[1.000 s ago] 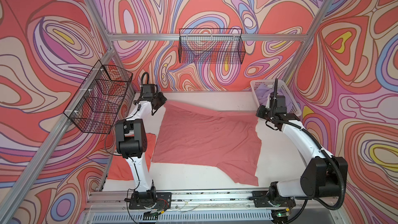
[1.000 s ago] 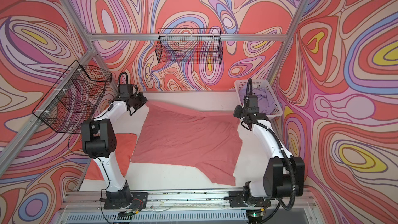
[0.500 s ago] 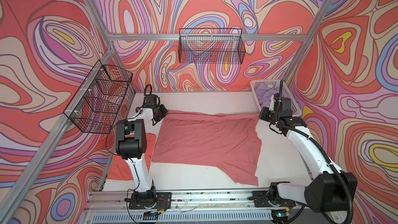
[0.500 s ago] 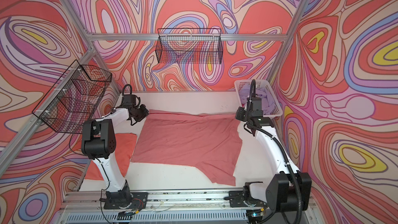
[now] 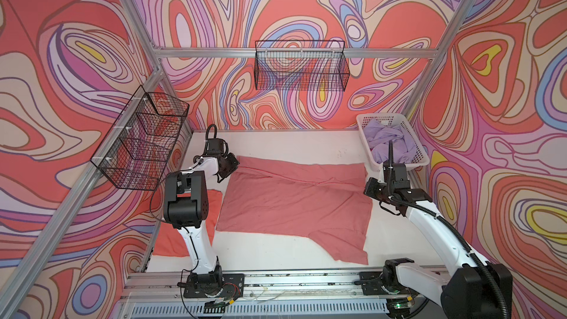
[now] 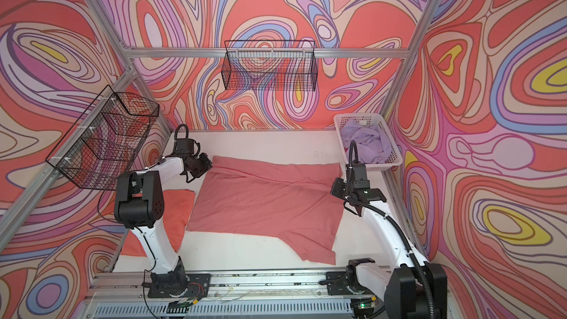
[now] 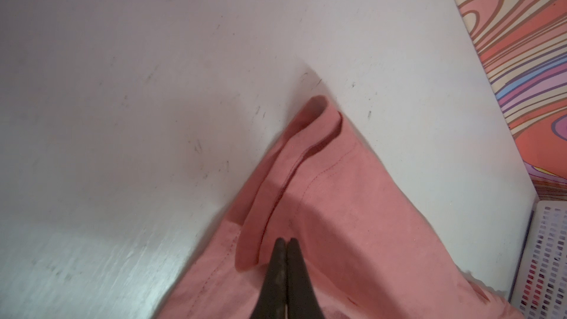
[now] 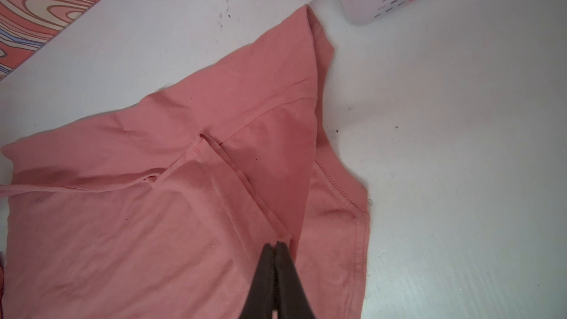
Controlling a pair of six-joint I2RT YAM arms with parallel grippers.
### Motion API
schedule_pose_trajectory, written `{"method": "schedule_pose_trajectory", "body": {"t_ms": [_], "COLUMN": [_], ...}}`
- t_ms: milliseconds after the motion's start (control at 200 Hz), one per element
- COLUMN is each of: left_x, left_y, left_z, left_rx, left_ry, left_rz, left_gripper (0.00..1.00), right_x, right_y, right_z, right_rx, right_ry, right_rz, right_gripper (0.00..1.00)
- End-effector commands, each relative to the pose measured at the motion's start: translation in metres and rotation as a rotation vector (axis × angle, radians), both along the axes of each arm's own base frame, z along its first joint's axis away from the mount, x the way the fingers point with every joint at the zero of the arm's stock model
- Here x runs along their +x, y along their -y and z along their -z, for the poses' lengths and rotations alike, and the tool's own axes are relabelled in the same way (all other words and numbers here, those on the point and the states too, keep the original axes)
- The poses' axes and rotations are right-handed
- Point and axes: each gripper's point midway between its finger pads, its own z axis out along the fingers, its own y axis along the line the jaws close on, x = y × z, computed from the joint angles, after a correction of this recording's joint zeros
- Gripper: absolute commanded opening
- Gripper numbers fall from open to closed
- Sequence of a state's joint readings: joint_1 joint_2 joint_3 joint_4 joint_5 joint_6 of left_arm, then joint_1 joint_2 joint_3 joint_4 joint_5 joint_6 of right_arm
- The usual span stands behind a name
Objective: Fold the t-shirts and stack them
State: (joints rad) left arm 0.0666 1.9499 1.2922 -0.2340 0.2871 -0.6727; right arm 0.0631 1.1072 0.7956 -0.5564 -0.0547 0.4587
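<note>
A robotics lab test cell is indicated by an aluminium-profile frame [image 5: 208,52] lined with swirl-printed wall panels [image 5: 291,10], 2 white robot arms [image 5: 198,247] bolted to a rail [image 5: 306,280], black wire baskets [image 5: 302,70] hung on the frame, and a white tabletop [image 5: 291,145].

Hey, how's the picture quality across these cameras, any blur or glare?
Left wrist view: salmon-pink t-shirt sharp, table streaked with a bright smear near the camera. Right wrist view: white basket soft and washed out, closed right gripper dark and soft. In both top views: even light, crisp.
</note>
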Motion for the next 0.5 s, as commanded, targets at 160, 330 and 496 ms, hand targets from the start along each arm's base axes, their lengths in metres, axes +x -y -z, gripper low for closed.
{"method": "schedule_pose_trajectory", "body": {"t_ms": [160,330,496], "left_x": [-0.007,-0.005,-0.008], "left_y": [-0.007,-0.008,-0.007], "left_z": [0.006,0.008,0.01], "left_rx": [0.024,0.026,0.025], "left_ry": [-0.019,-0.023,-0.032], "left_rz": [-0.015,-0.015,-0.015], "left_gripper": [0.0,0.0,0.0], "right_x": [-0.014,-0.02,-0.023], "right_y": [-0.005,-0.017,-0.015], "right_z": [0.01,0.013,0.012], "right_rx": [0.042,0.05,0.019], "right_ry": [-0.022,-0.034,-0.038], "right_rz": [0.022,0.001,0.015], "right_gripper": [0.0,0.0,0.0]}}
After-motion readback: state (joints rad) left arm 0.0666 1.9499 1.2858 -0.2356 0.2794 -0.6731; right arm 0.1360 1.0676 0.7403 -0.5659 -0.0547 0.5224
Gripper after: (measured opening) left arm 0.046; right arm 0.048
